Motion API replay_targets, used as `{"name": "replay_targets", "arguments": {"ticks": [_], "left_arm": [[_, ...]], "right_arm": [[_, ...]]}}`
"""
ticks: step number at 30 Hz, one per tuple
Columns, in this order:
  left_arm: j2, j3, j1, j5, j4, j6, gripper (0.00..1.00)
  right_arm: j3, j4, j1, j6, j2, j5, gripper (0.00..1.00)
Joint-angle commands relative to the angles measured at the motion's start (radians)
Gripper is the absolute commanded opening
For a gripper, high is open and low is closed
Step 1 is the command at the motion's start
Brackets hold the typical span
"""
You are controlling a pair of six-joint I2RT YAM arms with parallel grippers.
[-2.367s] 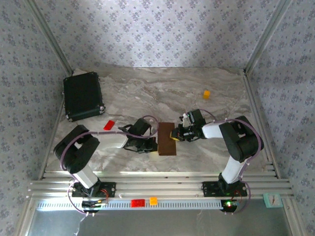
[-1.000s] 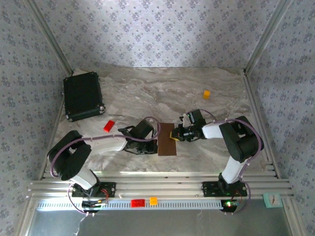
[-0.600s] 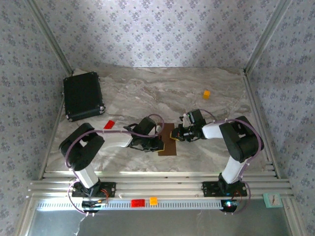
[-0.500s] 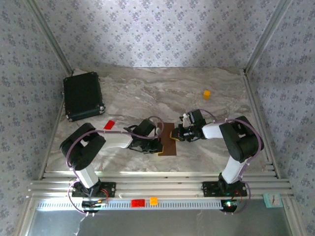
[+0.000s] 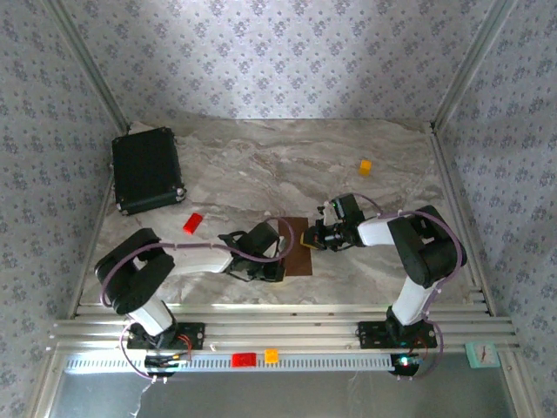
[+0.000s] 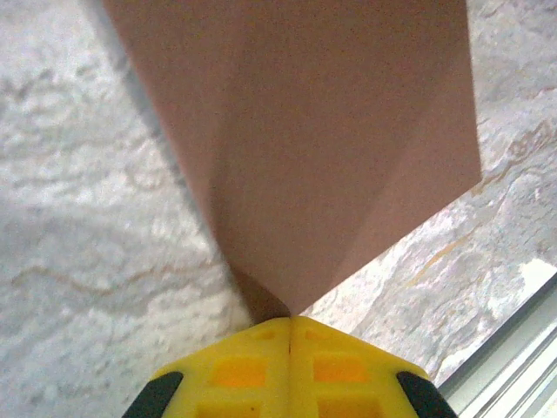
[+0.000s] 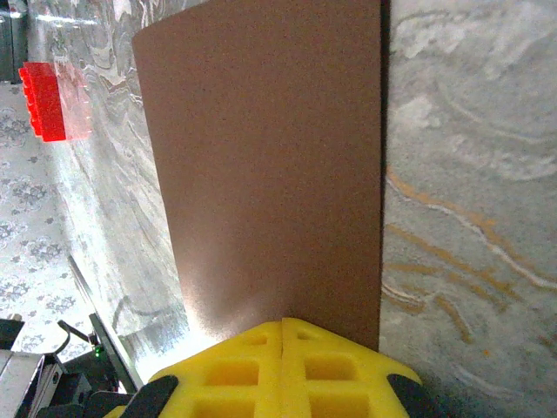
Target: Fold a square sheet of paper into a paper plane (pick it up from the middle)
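Left hand (image 6: pixel 290 324), right hand (image 7: pixel 283 324) pinch paper (image 7: pixel 270 157).

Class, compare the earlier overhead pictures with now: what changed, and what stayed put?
The left pincer, shut on the dark brown square sheet of paper, swung right and nearer, drawing the sheet's left side inward. The right pincer stays shut on its right edge; the black rectangular case, small red block and small orange block have not moved.
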Motion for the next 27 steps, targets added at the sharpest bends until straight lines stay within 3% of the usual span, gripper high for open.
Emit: {"name": "replay_targets", "arguments": {"ticks": [1,6,9,15,19,27], "left_arm": [[-0.037,-0.003,-0.028,-0.071,-0.186,0.059,0.03],[-0.11,0.04,-0.04,-0.15,-0.215,0.065,0.03],[-0.142,0.052,-0.011,-0.141,-0.192,0.052,0.02],[-0.17,0.022,0.148,-0.01,-0.04,-0.037,0.03],[-0.147,0.023,0.253,0.098,0.062,-0.101,0.03],[0.018,0.164,0.331,0.224,0.107,-0.122,0.07]], "right_arm": [[-0.071,-0.204,-0.01,-0.016,0.077,0.169,0.0],[-0.063,-0.206,-0.009,-0.017,0.074,0.163,0.0],[-0.055,-0.206,-0.005,-0.021,0.063,0.149,0.0],[0.01,-0.193,0.024,-0.026,-0.007,0.086,0.01],[0.052,-0.224,0.033,-0.027,-0.107,0.106,0.11],[-0.005,-0.352,0.0,-0.027,-0.341,0.224,0.24]]}}
